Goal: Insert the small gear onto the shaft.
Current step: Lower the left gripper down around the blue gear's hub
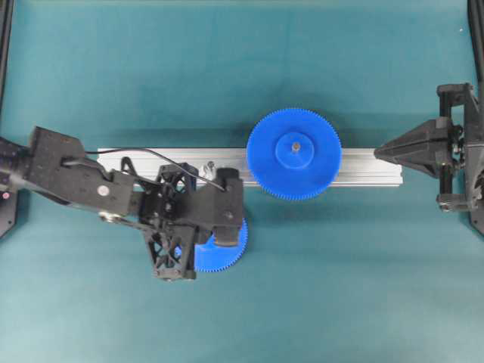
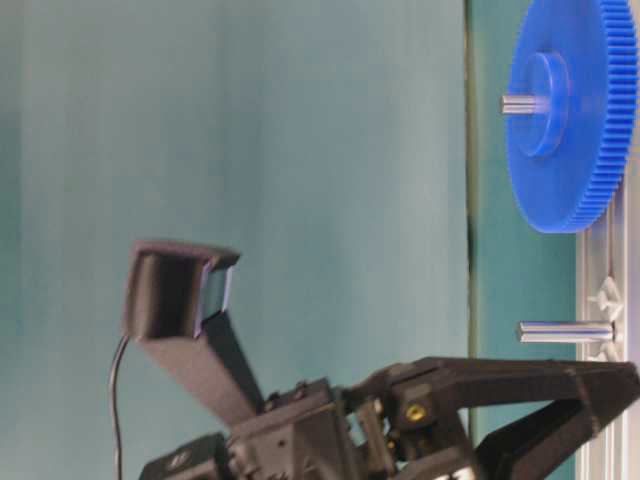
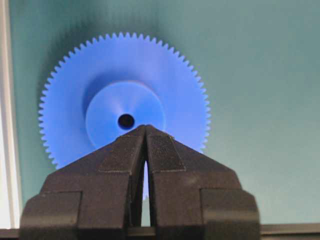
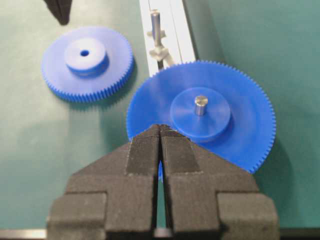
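The approach to the small gear (image 4: 87,62) is judged to be the step in hand; nothing has been picked up. The left gripper (image 3: 145,131) is seen pressed shut and empty, poised above the gear's hub. The right gripper (image 4: 160,131) is likewise shut and empty, parked near the big gear (image 1: 294,153). The small gear lies flat on the mat (image 1: 340,287), just beside the rail (image 1: 374,168). The shaft (image 4: 155,22) stands bare on the rail, between the small gear and the big one. Next, the left jaws must be opened and lowered around the hub or rim. Open mat is left on the gear's far side; the rail edge and, perhaps, the big gear's teeth crowd the shaft.
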`<move>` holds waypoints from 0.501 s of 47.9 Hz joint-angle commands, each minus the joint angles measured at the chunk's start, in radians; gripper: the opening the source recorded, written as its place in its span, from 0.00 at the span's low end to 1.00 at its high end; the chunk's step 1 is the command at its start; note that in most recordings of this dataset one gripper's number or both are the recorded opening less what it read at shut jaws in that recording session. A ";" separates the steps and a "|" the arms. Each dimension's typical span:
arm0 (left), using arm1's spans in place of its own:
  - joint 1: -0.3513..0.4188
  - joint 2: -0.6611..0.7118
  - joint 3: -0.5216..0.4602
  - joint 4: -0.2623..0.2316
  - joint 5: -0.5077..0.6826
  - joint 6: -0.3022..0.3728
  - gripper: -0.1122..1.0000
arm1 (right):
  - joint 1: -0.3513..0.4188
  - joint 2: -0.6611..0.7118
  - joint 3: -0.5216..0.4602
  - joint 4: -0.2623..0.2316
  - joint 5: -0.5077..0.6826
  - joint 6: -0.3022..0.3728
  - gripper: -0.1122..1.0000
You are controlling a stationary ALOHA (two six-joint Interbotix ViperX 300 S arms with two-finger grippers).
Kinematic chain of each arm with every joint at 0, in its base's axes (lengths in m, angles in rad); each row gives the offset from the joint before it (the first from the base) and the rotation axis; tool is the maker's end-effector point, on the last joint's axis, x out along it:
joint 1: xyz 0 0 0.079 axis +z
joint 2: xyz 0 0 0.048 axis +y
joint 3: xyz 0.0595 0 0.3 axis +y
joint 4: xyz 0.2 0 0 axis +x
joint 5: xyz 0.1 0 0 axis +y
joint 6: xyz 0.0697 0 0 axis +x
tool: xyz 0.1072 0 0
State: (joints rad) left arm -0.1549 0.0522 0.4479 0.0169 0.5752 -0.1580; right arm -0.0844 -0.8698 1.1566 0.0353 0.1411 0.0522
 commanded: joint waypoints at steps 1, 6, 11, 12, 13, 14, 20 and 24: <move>-0.006 -0.005 -0.037 0.005 0.021 0.003 0.10 | -0.003 0.005 -0.018 0.002 -0.008 0.011 0.13; -0.006 0.014 -0.054 0.005 0.055 0.012 0.10 | -0.003 0.005 -0.015 0.002 -0.008 0.012 0.13; -0.006 0.031 -0.071 0.005 0.081 0.031 0.10 | -0.003 0.005 -0.012 0.002 -0.008 0.025 0.13; -0.006 0.034 -0.072 0.005 0.083 0.035 0.10 | -0.003 0.005 -0.012 0.002 -0.008 0.028 0.13; -0.005 0.037 -0.075 0.005 0.086 0.040 0.10 | -0.003 0.003 -0.011 0.002 -0.008 0.029 0.13; -0.006 0.040 -0.078 0.005 0.087 0.046 0.10 | -0.003 0.003 -0.011 0.002 -0.008 0.031 0.13; -0.006 0.054 -0.089 0.005 0.095 0.071 0.10 | -0.002 0.000 -0.011 0.002 -0.006 0.031 0.13; -0.006 0.060 -0.092 0.005 0.106 0.075 0.10 | -0.003 0.000 -0.009 0.002 -0.006 0.031 0.13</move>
State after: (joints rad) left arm -0.1549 0.1243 0.3820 0.0184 0.6750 -0.0844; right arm -0.0844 -0.8713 1.1582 0.0353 0.1396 0.0752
